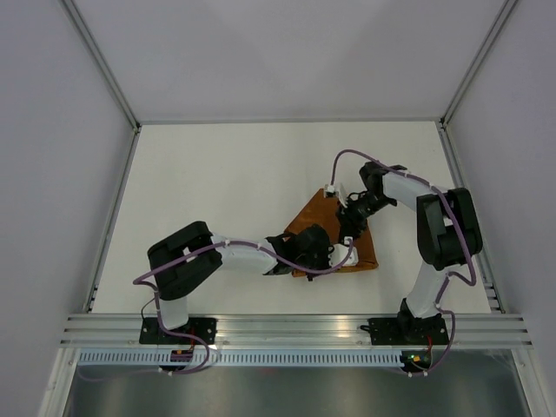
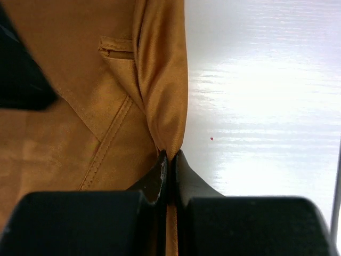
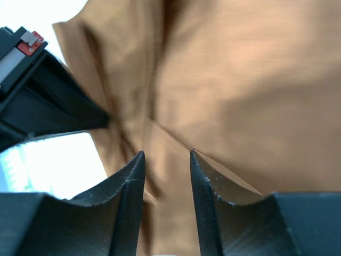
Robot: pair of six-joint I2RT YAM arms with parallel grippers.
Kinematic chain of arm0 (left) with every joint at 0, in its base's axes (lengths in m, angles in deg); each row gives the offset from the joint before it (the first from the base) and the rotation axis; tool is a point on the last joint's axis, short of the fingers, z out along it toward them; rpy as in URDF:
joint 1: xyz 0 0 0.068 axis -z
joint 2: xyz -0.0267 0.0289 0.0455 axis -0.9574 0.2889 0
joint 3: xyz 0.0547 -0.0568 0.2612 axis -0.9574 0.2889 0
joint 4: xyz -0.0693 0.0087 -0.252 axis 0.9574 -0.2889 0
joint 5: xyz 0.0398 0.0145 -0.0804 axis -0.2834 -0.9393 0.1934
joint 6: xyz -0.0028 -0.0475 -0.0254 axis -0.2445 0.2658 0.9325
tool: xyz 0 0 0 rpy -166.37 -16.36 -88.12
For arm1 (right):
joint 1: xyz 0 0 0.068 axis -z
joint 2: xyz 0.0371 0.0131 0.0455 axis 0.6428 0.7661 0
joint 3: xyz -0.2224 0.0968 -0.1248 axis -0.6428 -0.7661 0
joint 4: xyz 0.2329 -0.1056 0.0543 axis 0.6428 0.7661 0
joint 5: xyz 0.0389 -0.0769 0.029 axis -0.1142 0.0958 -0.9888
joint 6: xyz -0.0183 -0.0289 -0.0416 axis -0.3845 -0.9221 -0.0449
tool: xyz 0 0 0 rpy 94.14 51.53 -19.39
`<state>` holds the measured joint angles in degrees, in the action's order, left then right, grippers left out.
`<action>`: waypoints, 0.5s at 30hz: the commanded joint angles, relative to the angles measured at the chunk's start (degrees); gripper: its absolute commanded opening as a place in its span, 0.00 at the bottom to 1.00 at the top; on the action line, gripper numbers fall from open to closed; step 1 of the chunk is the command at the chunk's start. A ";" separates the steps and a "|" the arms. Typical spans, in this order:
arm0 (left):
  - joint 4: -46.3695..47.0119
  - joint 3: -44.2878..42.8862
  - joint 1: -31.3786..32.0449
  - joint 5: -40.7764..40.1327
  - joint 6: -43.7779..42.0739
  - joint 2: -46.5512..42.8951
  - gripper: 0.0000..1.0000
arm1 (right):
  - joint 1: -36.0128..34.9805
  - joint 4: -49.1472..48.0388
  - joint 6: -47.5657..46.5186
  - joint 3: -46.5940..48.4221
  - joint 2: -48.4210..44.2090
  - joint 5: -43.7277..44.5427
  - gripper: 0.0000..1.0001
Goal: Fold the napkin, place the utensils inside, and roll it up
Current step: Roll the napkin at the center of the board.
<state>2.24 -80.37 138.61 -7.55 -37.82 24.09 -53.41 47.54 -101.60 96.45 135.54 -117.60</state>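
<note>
Napkin [image 1: 323,224] lies folded, roughly triangular, right of centre on the table [image 1: 217,191]. Its tip points to about 12 o'clock and its long near edge runs 9 to 3. Left gripper [image 2: 170,160] at 6 o'clock is clamped on a raised fold. Right gripper [image 3: 166,156] at 1 o'clock has its jaws apart over the cloth.

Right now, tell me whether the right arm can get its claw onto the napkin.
Probably yes. The right claw is open, with the napkin right beyond its fingertips and nothing between them. The left claw, shut on a fold of the cloth, is off to one side.
</note>
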 commanded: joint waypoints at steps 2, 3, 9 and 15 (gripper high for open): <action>-6.36 -2.11 -3.78 14.82 5.68 1.97 0.02 | 4.79 -7.67 4.31 1.29 -7.20 -3.01 0.46; -6.63 -2.28 -4.40 16.14 6.30 2.24 0.02 | 6.45 -8.63 5.62 1.29 -8.09 -3.28 0.47; -9.79 -5.53 -9.42 28.35 10.78 6.97 0.02 | 11.30 -9.07 2.03 -2.92 -17.66 -5.75 0.47; -10.23 -8.34 -13.37 37.76 15.18 11.73 0.02 | 10.78 -15.49 -0.25 -14.78 -31.37 -3.81 0.53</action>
<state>-3.75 -87.96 126.27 22.97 -26.45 32.00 -42.06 36.52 -98.91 85.05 108.99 -119.28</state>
